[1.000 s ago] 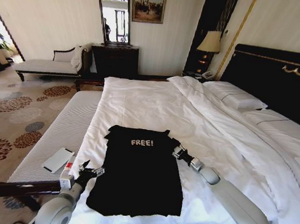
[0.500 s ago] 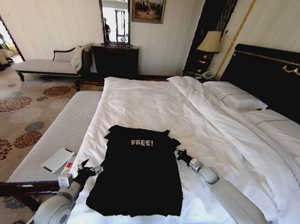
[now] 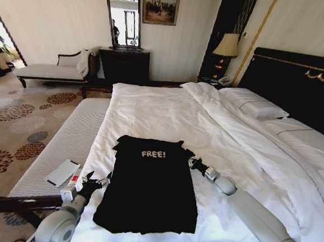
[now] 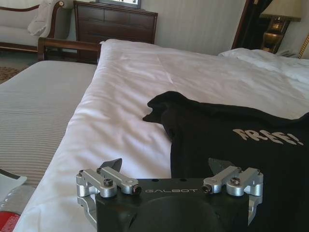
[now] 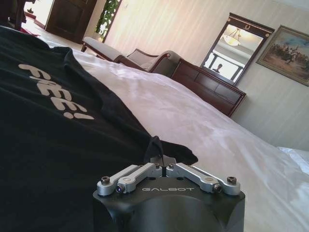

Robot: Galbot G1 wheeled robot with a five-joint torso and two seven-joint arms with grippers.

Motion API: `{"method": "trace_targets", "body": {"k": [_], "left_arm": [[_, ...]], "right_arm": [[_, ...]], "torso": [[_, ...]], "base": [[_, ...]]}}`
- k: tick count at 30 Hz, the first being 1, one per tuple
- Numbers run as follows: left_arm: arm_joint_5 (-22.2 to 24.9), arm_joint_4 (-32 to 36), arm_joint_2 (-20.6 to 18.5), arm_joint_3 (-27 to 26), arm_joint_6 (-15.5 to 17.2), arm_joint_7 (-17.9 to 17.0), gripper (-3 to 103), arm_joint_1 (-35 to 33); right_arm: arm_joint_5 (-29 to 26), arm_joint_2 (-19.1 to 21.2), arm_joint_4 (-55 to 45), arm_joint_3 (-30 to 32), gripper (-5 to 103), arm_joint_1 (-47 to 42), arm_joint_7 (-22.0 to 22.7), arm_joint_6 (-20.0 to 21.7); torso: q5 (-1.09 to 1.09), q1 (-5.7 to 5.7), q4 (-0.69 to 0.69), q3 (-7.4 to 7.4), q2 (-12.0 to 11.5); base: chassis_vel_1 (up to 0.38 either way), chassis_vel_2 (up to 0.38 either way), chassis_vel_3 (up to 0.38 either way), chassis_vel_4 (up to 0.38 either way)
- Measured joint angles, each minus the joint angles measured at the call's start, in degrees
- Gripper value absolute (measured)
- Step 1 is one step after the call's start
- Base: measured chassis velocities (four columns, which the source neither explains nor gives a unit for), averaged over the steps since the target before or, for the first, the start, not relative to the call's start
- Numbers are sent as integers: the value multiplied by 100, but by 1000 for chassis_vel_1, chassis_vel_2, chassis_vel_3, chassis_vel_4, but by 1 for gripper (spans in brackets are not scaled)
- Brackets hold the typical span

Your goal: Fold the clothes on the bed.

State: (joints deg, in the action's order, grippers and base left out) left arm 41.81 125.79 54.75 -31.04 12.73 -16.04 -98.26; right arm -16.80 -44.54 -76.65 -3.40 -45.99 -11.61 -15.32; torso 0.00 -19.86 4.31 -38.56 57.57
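The clothes, a black T-shirt printed "FREE!", lie flat on the white bed near its front edge. My left gripper sits low at the shirt's left hem side. In the left wrist view this gripper is open, its fingers straddling the shirt's edge. At the shirt's right sleeve, my right gripper is lifting slightly off the bed. The right wrist view shows that gripper shut, with a bunched fold of the black sleeve at its tips.
A grey striped bench runs along the bed's left side, with a white flat device on it and a dark wooden rail in front. Pillows and a dark headboard are at the right; a dresser stands behind.
The right gripper has crept a little forward along the shirt's right edge to the sleeve. The left gripper has shifted slightly left and forward. The shirt lies as before.
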Motion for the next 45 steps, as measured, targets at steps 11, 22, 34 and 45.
{"method": "trace_targets", "body": {"k": [11, 22, 34, 45], "left_arm": [[58, 33, -20, -8, 4, -15, 100, 53], [53, 50, 16, -37, 5, -16, 100, 12], [51, 55, 45, -3, 5, -13, 100, 48], [61, 93, 3, -50, 5, -2, 100, -18]], "right_arm": [[-669, 53, 466, -130, 0, 693, -20, 166], [-1164, 67, 1160, -327, 0, 1112, -149, 395], [-1212, 124, 1482, -408, 0, 1371, -296, 583], [-2189, 105, 843, 41, 12, 810, -113, 959]], "torso": [[0, 0, 0, 0, 0], [1, 0, 1, 0, 0], [-1, 0, 0, 0, 0], [0, 0, -1, 0, 0]], "base": [[0, 0, 0, 0], [0, 0, 0, 0], [0, 0, 0, 0], [0, 0, 0, 0]]}}
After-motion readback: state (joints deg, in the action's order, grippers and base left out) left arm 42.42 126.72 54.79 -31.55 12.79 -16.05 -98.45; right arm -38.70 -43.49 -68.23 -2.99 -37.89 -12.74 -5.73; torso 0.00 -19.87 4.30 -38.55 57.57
